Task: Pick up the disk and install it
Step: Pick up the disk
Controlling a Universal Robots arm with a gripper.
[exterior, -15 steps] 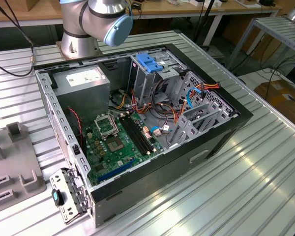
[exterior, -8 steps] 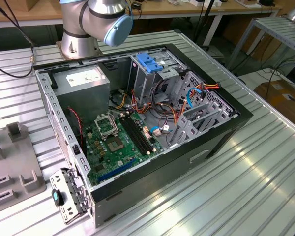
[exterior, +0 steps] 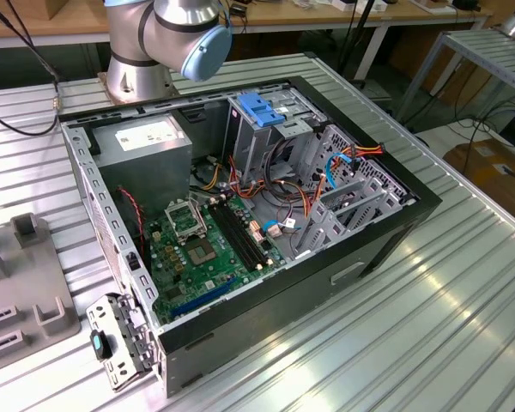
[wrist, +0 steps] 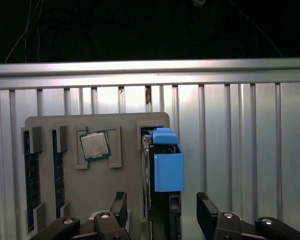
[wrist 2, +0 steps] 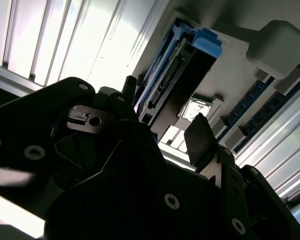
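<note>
**Disk on edge, in line with the parted fingers**

The disk [wrist: 167,172] stands upright on one long edge. It is a thin, dark slab held in a bright blue plastic frame, with a blue tab capping one end. In the second wrist view, its connector edge faces the gripper [wrist: 163,210]. The disk sits just ahead of the fingertips, centred on the gap between them and clear of both.
</note>
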